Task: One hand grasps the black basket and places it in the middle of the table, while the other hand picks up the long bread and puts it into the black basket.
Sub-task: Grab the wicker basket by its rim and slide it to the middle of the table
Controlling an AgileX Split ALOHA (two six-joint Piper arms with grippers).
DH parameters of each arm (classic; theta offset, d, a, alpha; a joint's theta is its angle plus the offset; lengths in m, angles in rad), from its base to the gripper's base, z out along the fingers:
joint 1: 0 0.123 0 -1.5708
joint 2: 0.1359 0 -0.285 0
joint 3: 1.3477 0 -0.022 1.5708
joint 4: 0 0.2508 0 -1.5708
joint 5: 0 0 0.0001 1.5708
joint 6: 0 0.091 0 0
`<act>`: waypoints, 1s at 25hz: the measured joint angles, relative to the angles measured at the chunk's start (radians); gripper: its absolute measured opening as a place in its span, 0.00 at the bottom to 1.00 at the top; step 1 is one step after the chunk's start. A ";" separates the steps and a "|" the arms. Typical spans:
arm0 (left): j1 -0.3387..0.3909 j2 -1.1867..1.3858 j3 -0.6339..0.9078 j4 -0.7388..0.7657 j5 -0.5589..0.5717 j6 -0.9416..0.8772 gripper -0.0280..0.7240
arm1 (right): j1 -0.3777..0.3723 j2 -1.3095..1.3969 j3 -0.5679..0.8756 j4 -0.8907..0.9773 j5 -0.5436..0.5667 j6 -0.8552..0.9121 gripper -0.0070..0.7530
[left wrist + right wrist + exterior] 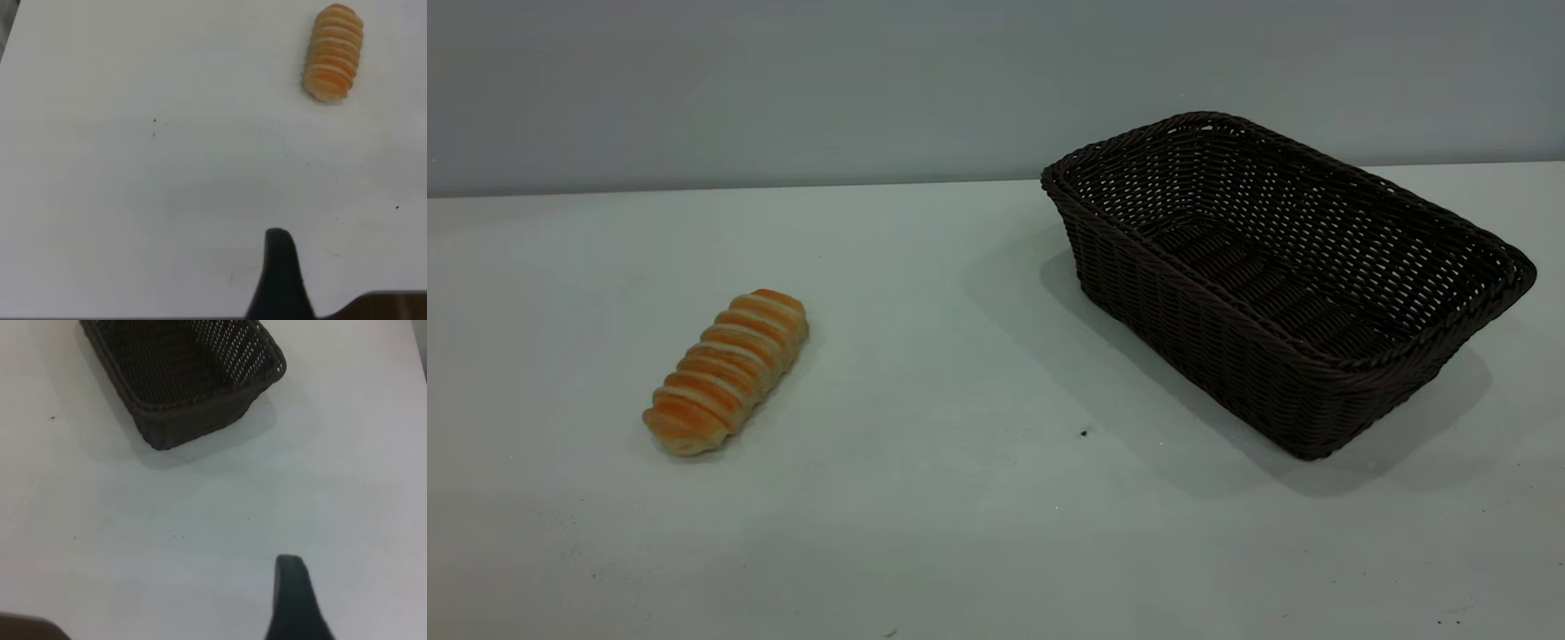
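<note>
Nearest you on the worktop lies the long bread, a small golden-orange loaf crossed by pale cream ridges. It sits at the left of the exterior view, angled so one end points toward you and the other away to the right. Farther back and to the right stands the black basket, a big dark woven rectangle with flared sides and a braided rim, upright, turned at a slant and with nothing inside it. The two are well apart, with bare white surface between them marked only by a small dark speck.

You have open room all around the loaf. The basket's far corner reaches toward the worktop's back edge, where the grey wall begins.

The exterior view shows neither arm. Only the wrist views do: from the left one you see a single dark finger of the left hand hanging above the surface, with the loaf farther off and untouched. From the right one you see one dark finger of the right hand, with the basket some way beyond it. With one finger showing on each, you cannot tell whether either hand is spread or closed.
</note>
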 joint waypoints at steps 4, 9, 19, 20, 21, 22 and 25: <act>-0.003 0.000 0.000 0.000 0.000 0.000 0.82 | 0.000 0.000 0.000 0.000 0.000 0.000 0.66; -0.004 0.000 0.000 0.000 0.000 -0.001 0.82 | 0.000 0.000 0.000 0.000 0.000 0.000 0.66; -0.004 0.346 -0.163 0.000 -0.088 0.014 0.82 | 0.000 0.347 -0.113 0.048 -0.104 0.052 0.68; -0.004 0.414 -0.193 0.000 -0.117 0.029 0.82 | 0.000 0.413 -0.130 0.049 -0.134 0.054 0.68; -0.004 0.469 -0.223 0.000 -0.146 0.044 0.82 | 0.000 0.481 -0.147 0.055 -0.157 0.054 0.68; -0.004 0.533 -0.247 0.000 -0.173 0.055 0.82 | 0.000 0.547 -0.161 0.063 -0.185 0.053 0.68; -0.004 0.692 -0.322 -0.008 -0.233 0.083 0.82 | 0.000 0.726 -0.202 0.108 -0.283 0.021 0.68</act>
